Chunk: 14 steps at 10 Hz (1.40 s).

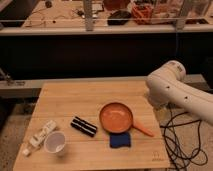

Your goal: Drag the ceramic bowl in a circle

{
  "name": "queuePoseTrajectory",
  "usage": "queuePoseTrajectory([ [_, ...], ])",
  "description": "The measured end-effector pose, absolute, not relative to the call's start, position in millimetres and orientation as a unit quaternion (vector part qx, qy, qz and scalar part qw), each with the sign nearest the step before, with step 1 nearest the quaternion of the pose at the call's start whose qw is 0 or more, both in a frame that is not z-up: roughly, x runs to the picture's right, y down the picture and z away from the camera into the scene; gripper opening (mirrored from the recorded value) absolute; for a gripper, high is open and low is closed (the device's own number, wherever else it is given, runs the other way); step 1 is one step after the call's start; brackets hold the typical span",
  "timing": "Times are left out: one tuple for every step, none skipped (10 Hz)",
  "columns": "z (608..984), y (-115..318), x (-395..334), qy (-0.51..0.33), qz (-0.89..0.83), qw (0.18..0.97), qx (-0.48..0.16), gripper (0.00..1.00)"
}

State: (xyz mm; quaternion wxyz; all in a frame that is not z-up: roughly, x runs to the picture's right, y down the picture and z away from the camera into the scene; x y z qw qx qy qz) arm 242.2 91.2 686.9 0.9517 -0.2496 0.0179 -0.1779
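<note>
The ceramic bowl (116, 118) is a wide, shallow orange-brown dish sitting right of centre on the wooden table (90, 95). My white arm (172, 90) reaches in from the right, its bend above the table's right edge. My gripper (160, 115) hangs below the arm at that edge, to the right of the bowl and apart from it. It is open and holds nothing.
An orange stick (142, 130) lies against the bowl's right side and a blue sponge (120, 140) lies just in front. A black striped packet (84, 126), a white cup (55, 142) and a white bottle (42, 134) lie to the left. Cables (185, 145) trail on the floor at the right.
</note>
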Motion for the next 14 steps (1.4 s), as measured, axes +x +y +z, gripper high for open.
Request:
queuePoseTrajectory([
  [687.8, 90.7, 240.0, 0.014, -0.196, 0.949, -0.248, 0.80],
  [688.3, 89.7, 237.9, 0.009, -0.218, 0.944, -0.247, 0.80],
  [688.9, 88.5, 234.9, 0.002, -0.244, 0.938, -0.245, 0.80],
  [689.3, 88.3, 233.2, 0.001, -0.250, 0.937, -0.243, 0.80],
  [689.6, 87.6, 232.3, 0.000, -0.256, 0.936, -0.242, 0.80],
  [690.4, 87.1, 230.6, -0.003, -0.270, 0.932, -0.240, 0.80],
  [690.9, 86.5, 229.3, -0.006, -0.282, 0.929, -0.239, 0.80],
  [691.8, 86.1, 227.9, -0.008, -0.295, 0.926, -0.236, 0.80],
  [693.2, 85.9, 225.2, -0.012, -0.310, 0.921, -0.234, 0.80],
  [694.4, 85.7, 223.1, -0.014, -0.318, 0.919, -0.233, 0.80],
  [696.0, 85.5, 220.4, -0.016, -0.330, 0.915, -0.230, 0.80],
  [697.3, 85.3, 218.3, -0.018, -0.340, 0.912, -0.228, 0.80],
  [698.6, 85.5, 217.1, -0.020, -0.350, 0.909, -0.226, 0.80],
  [699.7, 85.1, 215.3, -0.023, -0.361, 0.905, -0.224, 0.80],
])
